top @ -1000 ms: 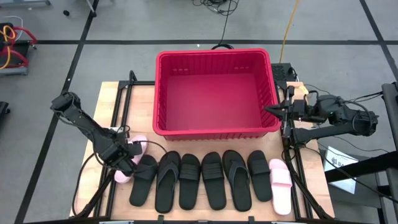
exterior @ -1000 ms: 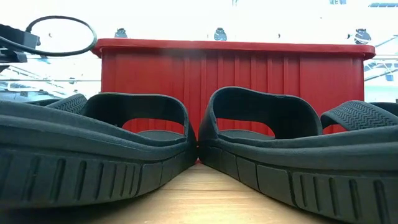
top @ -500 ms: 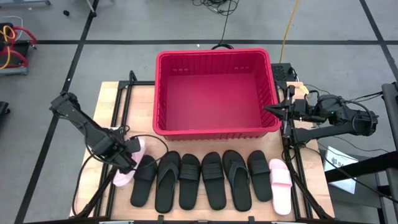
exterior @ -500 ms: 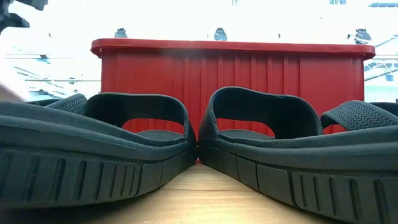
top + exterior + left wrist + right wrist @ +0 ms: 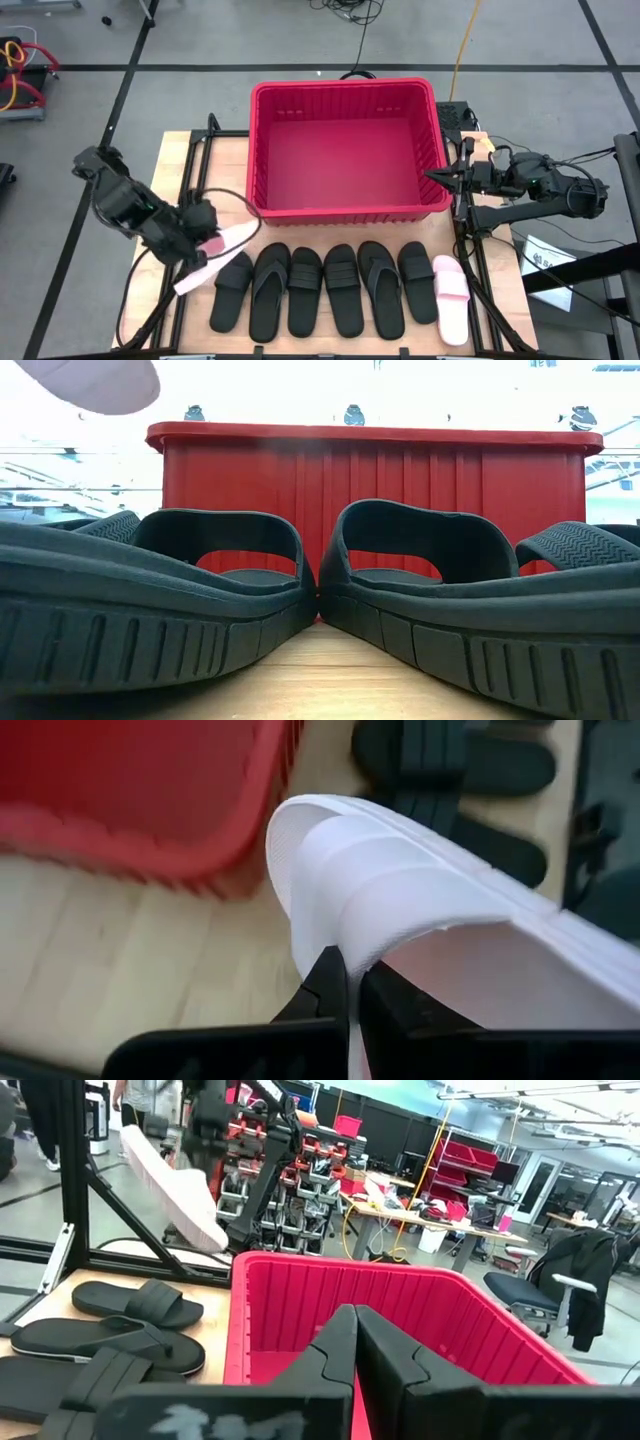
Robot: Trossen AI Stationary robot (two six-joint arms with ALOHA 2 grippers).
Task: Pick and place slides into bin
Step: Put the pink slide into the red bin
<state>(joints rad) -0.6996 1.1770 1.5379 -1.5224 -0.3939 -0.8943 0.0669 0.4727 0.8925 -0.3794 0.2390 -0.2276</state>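
Observation:
My left gripper point(image 5: 197, 238) is shut on a pale pink slide point(image 5: 222, 250), which it holds in the air over the table's left side, near the red bin's point(image 5: 262, 150) near left corner. The slide's end shows high in the low view point(image 5: 95, 380), and the right wrist view point(image 5: 172, 1180) shows it too. Several black slides point(image 5: 330, 290) and a second pink slide point(image 5: 450, 298) lie soles down in a row in front of the bin. My right gripper point(image 5: 432, 177) waits shut, level, beside the bin's right rim. My left gripper pinches the pink slide's wide strap at its edge point(image 5: 350, 952) between the two fingers. One finger point(image 5: 325, 985) lies on the strap's outer side and the other inside the strap opening. The fingers slant down from the table's left. The slide is lifted clear and tilted.
The bin point(image 5: 400, 470) stands at the middle back of the table and fills about the back half of its depth. Bare wood point(image 5: 180, 170) shows to the left of the bin. Black frame rails run along the table's left and right sides. Cables loop near the left arm.
My left gripper has risen from the left end of the row and tipped up, staying shut on the pink slide. The slide has come off the table. It has turned from lying along the row to slanting, with its far end toward the bin.

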